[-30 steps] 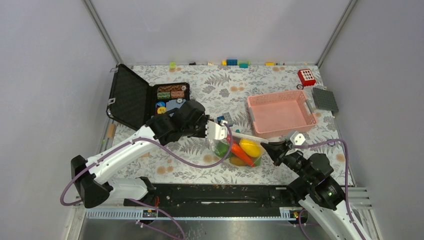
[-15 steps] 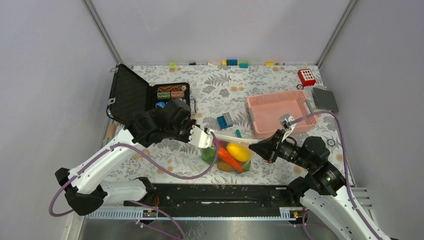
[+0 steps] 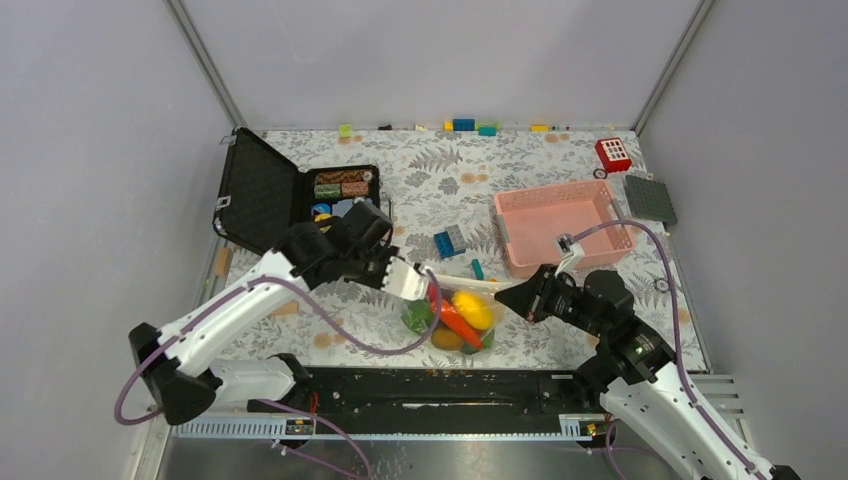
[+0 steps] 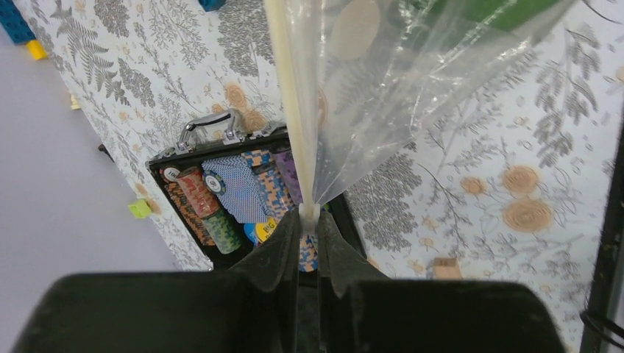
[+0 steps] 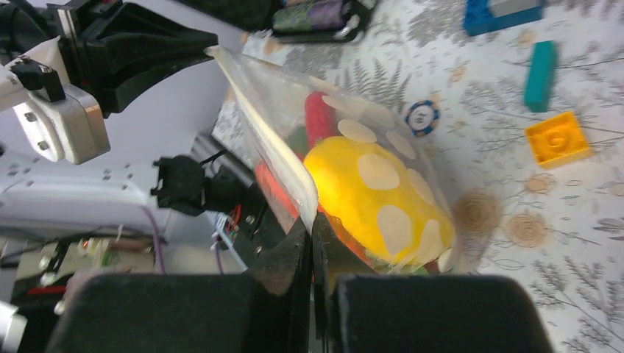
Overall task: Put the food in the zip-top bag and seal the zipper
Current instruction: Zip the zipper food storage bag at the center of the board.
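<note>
- both arms have swung the zip-top bag (image 3: 452, 318) leftward and toward the near edge of the table (image 3: 560, 135) over the last second; the right arm has reached forward to follow while the left drew back.
- left gripper (image 3: 426, 277) is pinched tight on one end of the zipper (image 3: 466, 282); its wrist view shows the fingers (image 4: 283, 250) narrowed onto the whitish strip, with clear film fanning out beyond.
- right gripper (image 3: 508, 293) is clamped on the opposite end, its jaws closed to a sliver around the strip in its own wrist view.
- zipper runs taut and straight between the two claws, and the bag hangs below it, just clear of or barely brushing the table; i cannot tell which.
- food sits inside the bag: a yellow piece (image 3: 474, 307), an orange carrot (image 3: 458, 324) and a green pepper (image 3: 417, 314) show through the plastic, with a red chilli (image 5: 318, 118) seen by the right wrist.
- pink basket (image 3: 560, 192) holds no food, so loading looks finished.
- the strip reads as a single band in both wrist views, but whether it is pressed shut along its full length is unclear; by my judgement the shift is a repositioning before or after sealing, with the stretch keeping the mouth aligned.
</note>
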